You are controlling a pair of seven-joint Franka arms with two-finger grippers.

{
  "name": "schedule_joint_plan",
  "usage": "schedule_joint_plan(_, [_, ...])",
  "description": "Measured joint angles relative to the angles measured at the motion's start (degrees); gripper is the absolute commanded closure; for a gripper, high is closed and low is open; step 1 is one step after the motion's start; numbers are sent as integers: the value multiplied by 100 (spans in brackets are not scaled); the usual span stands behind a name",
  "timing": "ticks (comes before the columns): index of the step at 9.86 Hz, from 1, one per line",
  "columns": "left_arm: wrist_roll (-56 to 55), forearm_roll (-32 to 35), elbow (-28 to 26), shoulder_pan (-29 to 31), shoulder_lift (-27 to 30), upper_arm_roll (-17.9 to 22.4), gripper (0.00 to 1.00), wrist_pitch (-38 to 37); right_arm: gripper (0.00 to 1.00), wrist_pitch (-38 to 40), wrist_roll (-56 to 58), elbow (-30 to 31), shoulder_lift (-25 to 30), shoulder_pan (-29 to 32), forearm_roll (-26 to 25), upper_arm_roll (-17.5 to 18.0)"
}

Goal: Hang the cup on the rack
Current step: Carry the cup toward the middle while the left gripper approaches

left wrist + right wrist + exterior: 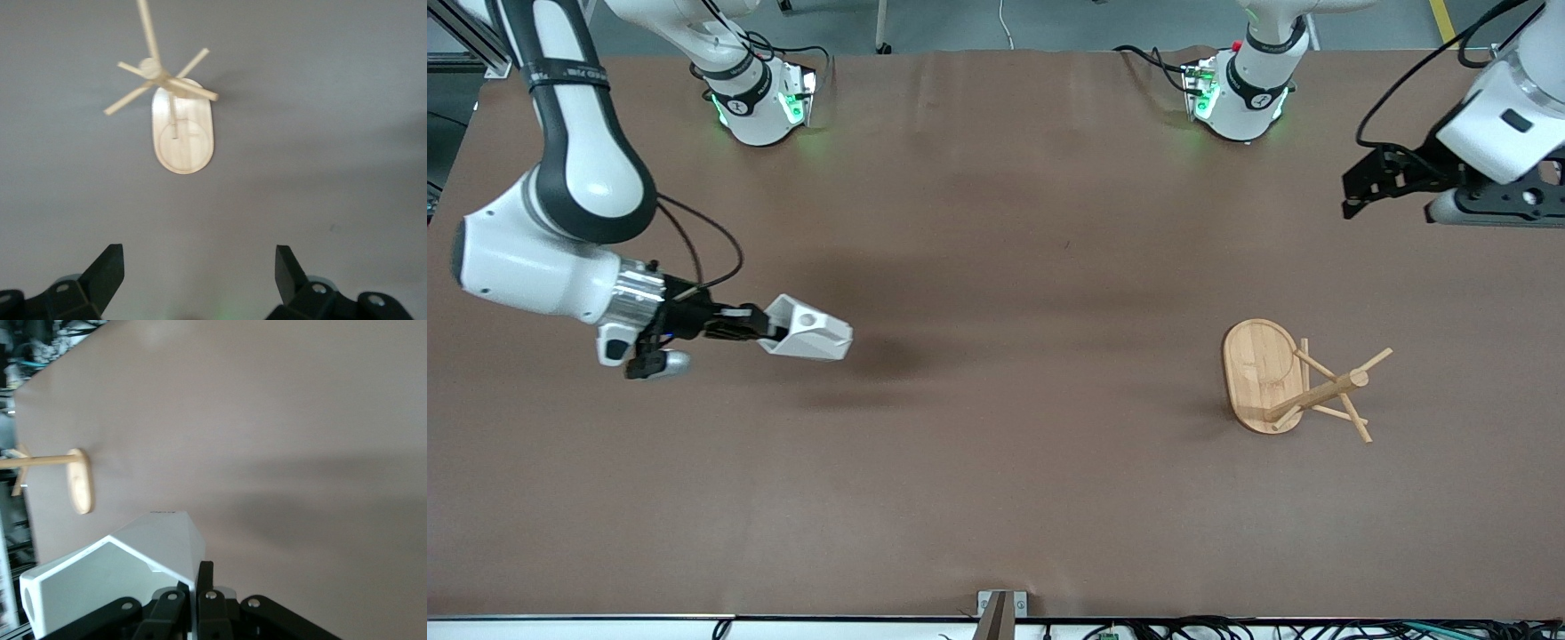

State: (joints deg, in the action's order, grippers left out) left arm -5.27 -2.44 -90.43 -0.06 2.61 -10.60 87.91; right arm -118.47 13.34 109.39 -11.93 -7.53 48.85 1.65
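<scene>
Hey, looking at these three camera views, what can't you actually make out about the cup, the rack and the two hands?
- Cup: which part the right hand pinches, hidden by its fingers in front and right wrist views.
- Cup's mouth: cut off by the right wrist view's edge.
- Rack: peg count, overlapping and too thin in every view.
- Left hand: cut off by the front view's edge.

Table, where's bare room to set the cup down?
The brown table is bare between the white faceted cup, held in the right gripper, and the bamboo peg rack. It is crowded only at the rack.
</scene>
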Motion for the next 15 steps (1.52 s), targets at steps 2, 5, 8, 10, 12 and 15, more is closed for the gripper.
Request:
schedule_joint_plan(2, [337, -130, 1, -103, -32, -390, 0, 64, 100, -1, -2, -117, 3, -485, 879, 7])
schedule_joint_plan(5, [1236, -142, 6, -247, -133, -859, 0, 302, 100, 7, -2, -248, 2, -1046, 2026, 8])
schedule_joint_plan(8, [2205, -448, 60, -257, -152, -1353, 0, 385, 100, 5, -2, -310, -1, -1629, 2767, 9])
schedule_joint_plan(10, [2689, -570, 295, -266, -223, -1742, 0, 458, 100, 35, -2, -411, -24, -1879, 2874, 8])
schedule_joint_plan(12, [3243, -844, 525, -269, -471, -1959, 0, 484, 100, 517, 60, -572, -161, -1938, 2880, -1])
schedule_joint_plan(15, [3832, -1015, 661, -411, -732, -2078, 0, 806, 100, 1140, 573, -734, -544, -1892, 3108, -69])
